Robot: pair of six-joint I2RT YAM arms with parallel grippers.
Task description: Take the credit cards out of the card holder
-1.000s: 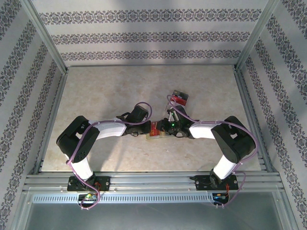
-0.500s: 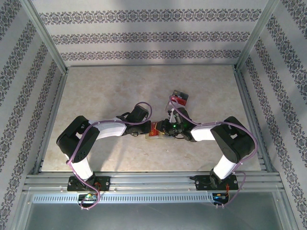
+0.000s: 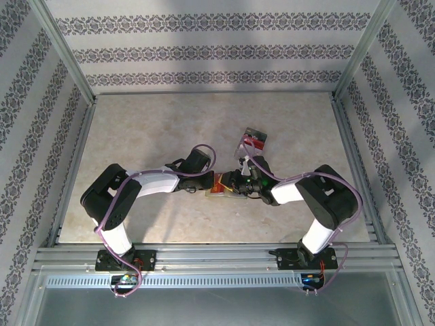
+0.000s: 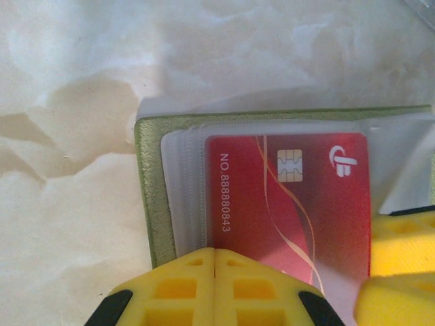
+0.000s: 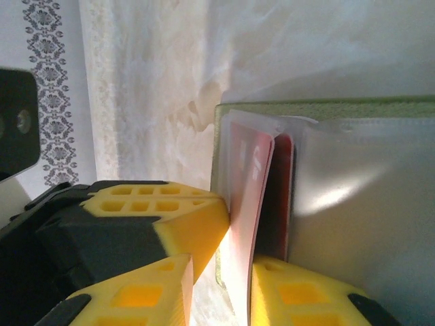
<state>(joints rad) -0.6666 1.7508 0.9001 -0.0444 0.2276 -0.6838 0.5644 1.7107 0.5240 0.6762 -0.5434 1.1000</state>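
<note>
My right gripper (image 5: 241,272) has slid in, fingers still parted around the red plastic card (image 4: 289,204)'s lifted edge; my left gripper (image 4: 215,288), shut, pins the olive-green bifold card holder (image 4: 151,197).

Both tools crowd the card holder (image 3: 221,191) at mid-bench: the left tool (image 3: 215,182) presses on it from the left, the right tool (image 3: 230,182) from the right, blocking approach from either side. A small red-and-dark object (image 3: 255,139) lies just beyond. The bench (image 3: 149,129) is open toward the far side and the left.
</note>
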